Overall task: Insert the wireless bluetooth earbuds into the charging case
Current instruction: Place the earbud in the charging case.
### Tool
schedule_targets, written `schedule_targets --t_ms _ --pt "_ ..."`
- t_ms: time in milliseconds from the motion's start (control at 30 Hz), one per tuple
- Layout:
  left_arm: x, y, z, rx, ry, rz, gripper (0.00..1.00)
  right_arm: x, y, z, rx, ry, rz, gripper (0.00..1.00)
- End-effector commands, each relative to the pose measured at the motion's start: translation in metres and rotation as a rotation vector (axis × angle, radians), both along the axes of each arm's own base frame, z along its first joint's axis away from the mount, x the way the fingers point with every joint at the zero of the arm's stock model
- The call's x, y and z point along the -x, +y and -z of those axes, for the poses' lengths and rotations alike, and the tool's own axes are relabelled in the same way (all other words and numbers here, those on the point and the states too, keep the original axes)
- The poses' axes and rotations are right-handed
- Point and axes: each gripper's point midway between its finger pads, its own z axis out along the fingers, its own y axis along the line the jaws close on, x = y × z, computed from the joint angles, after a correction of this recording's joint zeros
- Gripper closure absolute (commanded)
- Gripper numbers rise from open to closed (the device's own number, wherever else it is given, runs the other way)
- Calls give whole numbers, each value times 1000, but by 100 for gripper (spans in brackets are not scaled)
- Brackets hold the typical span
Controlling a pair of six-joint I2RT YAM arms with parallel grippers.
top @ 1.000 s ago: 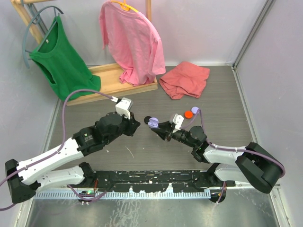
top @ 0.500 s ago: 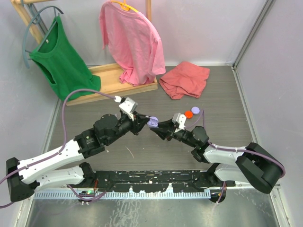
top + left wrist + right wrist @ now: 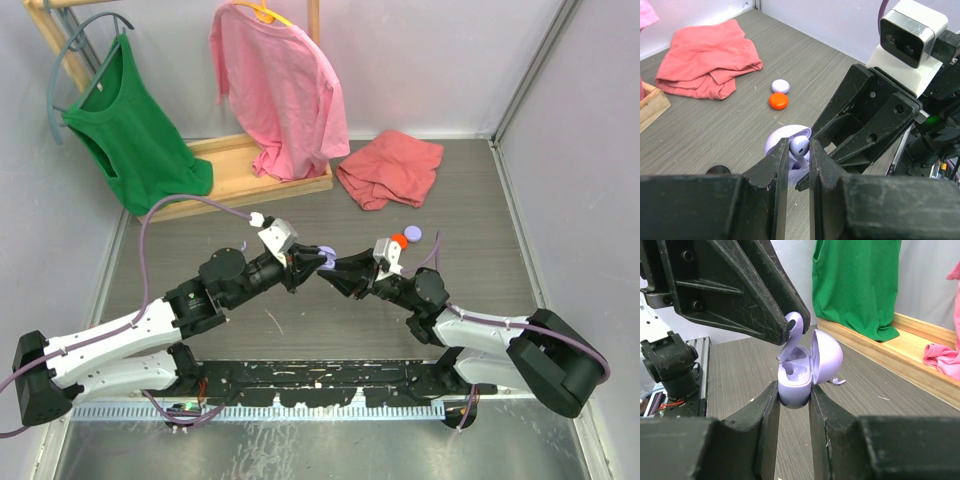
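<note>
One lavender bud (image 3: 799, 145) pinched at the tips of left gripper (image 3: 797, 152), jaws drawn narrow on it, one end in the pinch and the other reaching down to the open mouth of case (image 3: 796, 384). Touching the rim or just shy of it; cannot tell which. Gripped at one end only, probably to leave the rest free to slide into its well. Case clamped by its lower half in right gripper (image 3: 794, 392), jaws close together on its sides, lid hinged back on the far side from the bud, mouth facing the bud to give a clear way in. Both held clear of table (image 3: 470, 230), between the two arms, likely so that either wrist can trim the angle. Looks like the seating step, not yet done: bud at its well, not down in it. Calls for a small, slow push along the well's line, then letting go. Risk of the bud twisting in so slight a pinch, or of the smooth case slipping between the fingers. Farther off on the table, orange disc (image 3: 778, 101) and lavender disc (image 3: 780, 86) just beside each other, red cloth (image 3: 705, 57) beyond
</note>
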Motion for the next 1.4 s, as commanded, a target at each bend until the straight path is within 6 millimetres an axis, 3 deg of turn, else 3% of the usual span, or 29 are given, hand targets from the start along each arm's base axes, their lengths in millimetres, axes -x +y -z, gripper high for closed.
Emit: schedule_targets --t_ms 0,600,1367 --pt "3 0 -32 84 -94 19 96 9 -2 -40 -101 -95 -26 99" --pt "5 4 -24 43 -128 30 95 10 -4 -43 -110 -96 -22 99" --pt "20 2 -18 10 -120 111 69 8 -4 -41 -103 -104 -9 99"
